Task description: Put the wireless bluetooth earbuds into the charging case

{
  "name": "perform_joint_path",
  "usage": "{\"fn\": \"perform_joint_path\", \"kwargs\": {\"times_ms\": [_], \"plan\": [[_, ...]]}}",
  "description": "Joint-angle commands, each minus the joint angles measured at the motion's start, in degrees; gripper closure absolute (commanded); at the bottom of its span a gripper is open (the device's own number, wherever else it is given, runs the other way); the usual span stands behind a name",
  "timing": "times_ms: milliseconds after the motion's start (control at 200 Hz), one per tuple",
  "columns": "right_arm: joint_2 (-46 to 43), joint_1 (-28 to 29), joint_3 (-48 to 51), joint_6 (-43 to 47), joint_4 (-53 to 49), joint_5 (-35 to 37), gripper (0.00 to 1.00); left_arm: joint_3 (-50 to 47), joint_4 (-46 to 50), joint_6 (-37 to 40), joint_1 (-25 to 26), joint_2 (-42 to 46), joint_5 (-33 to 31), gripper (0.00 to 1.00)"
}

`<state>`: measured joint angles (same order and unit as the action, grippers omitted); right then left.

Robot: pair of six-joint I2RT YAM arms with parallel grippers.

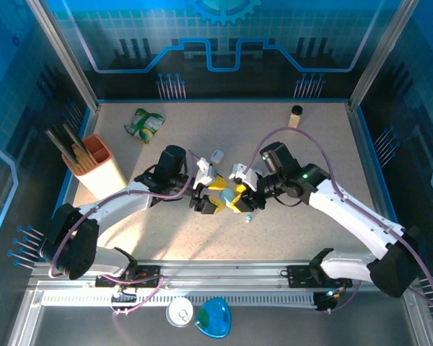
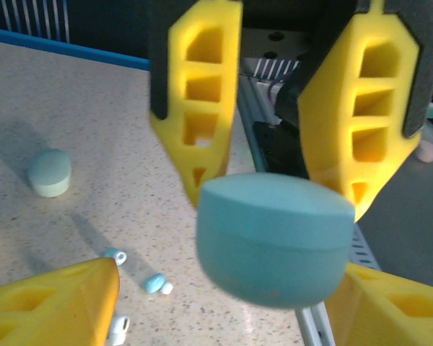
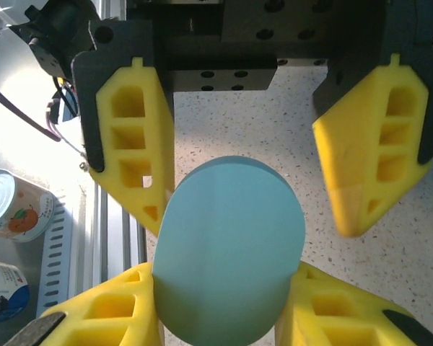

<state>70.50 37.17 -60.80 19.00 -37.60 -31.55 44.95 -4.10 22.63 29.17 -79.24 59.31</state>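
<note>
A teal pebble-shaped charging case (image 3: 227, 249) hangs closed above the table, and my right gripper (image 3: 227, 282) is shut on its sides. My left gripper (image 2: 227, 288) faces it from the other side, its yellow fingers (image 2: 54, 303) open and spread either side of the case (image 2: 274, 241). From above, both grippers (image 1: 211, 196) (image 1: 239, 196) meet at mid-table. Below them lie loose earbuds: two pale teal ones (image 2: 156, 283) (image 2: 114, 254) and a white one (image 2: 117, 330); one earbud (image 1: 249, 216) is visible from above. A second pale case (image 2: 50, 173) sits closed on the table behind.
An orange holder (image 1: 94, 162) with dark tools stands at the left. A green packet (image 1: 144, 124) and a small cylinder (image 1: 296, 115) lie at the back. A metal rail (image 1: 216, 274) runs along the near edge, with a can (image 1: 180, 311) and a blue object (image 1: 213, 317) beyond it.
</note>
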Motion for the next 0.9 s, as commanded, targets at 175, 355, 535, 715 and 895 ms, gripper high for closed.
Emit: {"fn": "perform_joint_path", "kwargs": {"times_ms": [175,355,535,715,895], "plan": [[2.6,0.8,-2.9,3.7,-2.8,-2.2,0.69,1.8,3.5,0.8,1.2,0.7,6.6,0.44],[2.9,0.8,-2.8,3.7,-2.7,-2.3,0.7,2.0,3.5,0.8,1.2,0.5,7.2,0.55],[3.2,0.8,-2.5,3.5,-2.5,-2.0,0.69,2.1,3.0,0.9,1.3,0.2,8.0,0.66],[1.9,-0.2,-1.3,0.4,1.2,1.3,0.48,0.9,1.2,2.2,1.3,0.7,7.3,0.7],[-0.2,-5.0,0.6,-7.6,7.1,5.0,0.28,-0.4,-2.2,2.2,1.0,1.6,5.5,0.69]]}}
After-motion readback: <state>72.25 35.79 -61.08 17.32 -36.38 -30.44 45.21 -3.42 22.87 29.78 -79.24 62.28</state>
